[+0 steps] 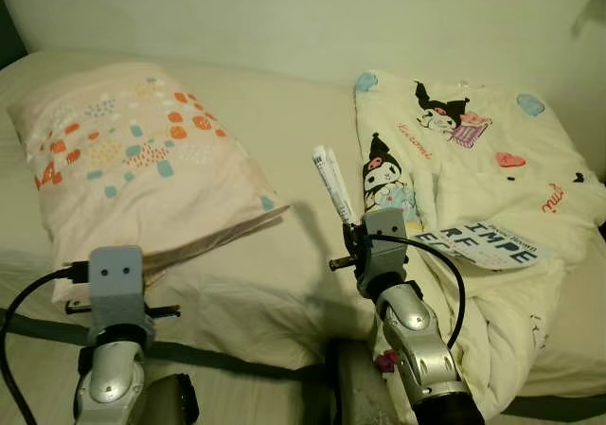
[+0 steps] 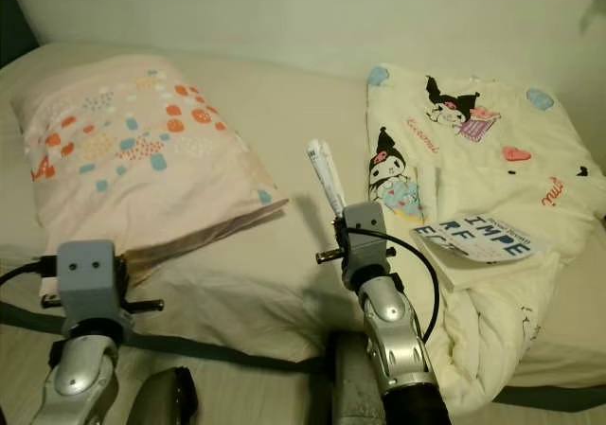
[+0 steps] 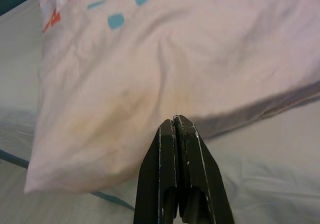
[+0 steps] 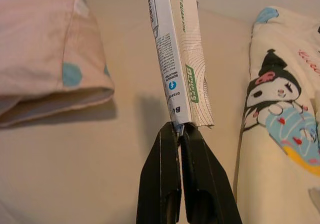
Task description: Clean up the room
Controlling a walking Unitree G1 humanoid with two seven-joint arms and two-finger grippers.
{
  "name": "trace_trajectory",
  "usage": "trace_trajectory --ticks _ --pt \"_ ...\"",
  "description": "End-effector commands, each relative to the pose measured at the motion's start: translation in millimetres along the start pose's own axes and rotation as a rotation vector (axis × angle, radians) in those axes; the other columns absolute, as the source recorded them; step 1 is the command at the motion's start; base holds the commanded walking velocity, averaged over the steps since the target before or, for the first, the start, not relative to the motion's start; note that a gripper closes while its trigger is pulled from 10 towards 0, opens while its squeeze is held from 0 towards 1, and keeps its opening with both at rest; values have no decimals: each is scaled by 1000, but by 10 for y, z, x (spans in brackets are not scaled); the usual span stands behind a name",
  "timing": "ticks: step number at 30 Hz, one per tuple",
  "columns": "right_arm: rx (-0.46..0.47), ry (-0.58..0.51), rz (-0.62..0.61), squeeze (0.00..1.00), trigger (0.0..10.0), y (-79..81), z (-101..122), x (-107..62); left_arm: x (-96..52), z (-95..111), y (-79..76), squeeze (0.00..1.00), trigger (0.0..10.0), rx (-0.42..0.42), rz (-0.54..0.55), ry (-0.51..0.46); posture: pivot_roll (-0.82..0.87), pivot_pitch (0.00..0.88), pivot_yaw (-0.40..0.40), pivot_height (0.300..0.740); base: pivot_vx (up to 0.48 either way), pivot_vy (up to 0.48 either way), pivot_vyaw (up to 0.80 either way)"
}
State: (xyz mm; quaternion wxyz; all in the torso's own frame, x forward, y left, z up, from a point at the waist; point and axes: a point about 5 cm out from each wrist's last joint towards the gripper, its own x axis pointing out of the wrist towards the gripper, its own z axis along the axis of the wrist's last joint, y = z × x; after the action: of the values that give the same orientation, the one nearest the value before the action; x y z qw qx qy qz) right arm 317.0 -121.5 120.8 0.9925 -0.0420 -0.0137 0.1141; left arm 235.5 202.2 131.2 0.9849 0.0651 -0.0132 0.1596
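Silver arms, grey boxy wrist housings, looping black cables, long black fingers.

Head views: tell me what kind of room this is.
Most likely a bedroom: a bed against the wall, with a pillow and a cartoon-print quilt on it.

You can't see the top of the flattened carton, cut off at the edge; its small print is unreadable.
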Motion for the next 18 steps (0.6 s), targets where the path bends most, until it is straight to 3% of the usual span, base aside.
trace_trajectory --ticks 1,18 --pt "18 21 -16 0 10000 -17 -34 -43 -24 -78 -30 0 10000 6 -12 26 -8 108 -92 611 0 0 0" --pt "39 41 -13 0 10000 43 -39 -85 -25 -82 -40 0 10000 3 -20 11 -7 103 -93 661 0 0 0"
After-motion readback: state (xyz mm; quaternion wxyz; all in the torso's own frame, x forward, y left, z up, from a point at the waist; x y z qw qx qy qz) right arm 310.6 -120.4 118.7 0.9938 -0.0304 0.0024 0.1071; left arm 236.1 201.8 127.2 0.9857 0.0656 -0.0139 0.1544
